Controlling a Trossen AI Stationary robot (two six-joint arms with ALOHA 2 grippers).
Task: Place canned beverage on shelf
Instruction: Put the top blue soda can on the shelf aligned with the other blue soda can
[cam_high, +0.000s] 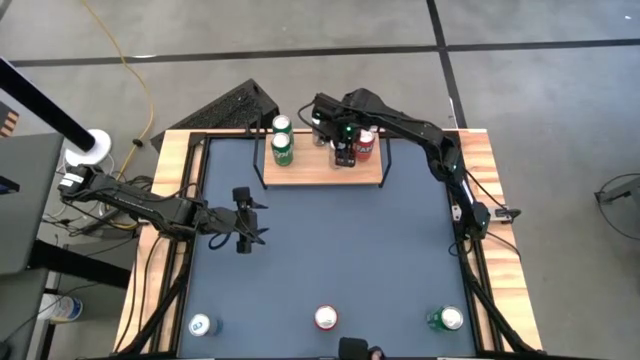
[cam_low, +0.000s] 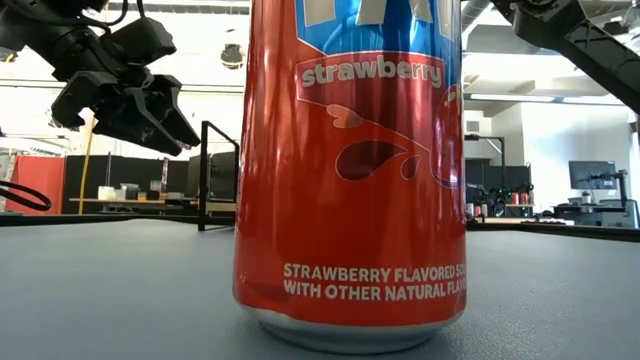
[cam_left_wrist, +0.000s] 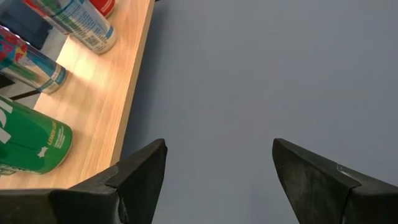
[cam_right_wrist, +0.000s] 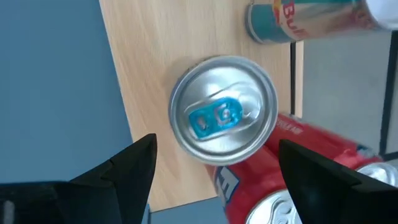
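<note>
The shelf is a light-wood board with black wire end frames at the table's far side. Two green cans stand on its left part and a red can on its right. My right gripper hovers above the shelf, open. In the right wrist view its fingers stand on either side of a silver-topped can with a blue tab. That can stands upright on the board beside the red can. My left gripper is open and empty over the table's left middle.
Three more cans stand along the table's near edge: a blue-white one, a red strawberry one that fills the low view, and a green one. A slim can stands on the shelf beyond the silver-topped one.
</note>
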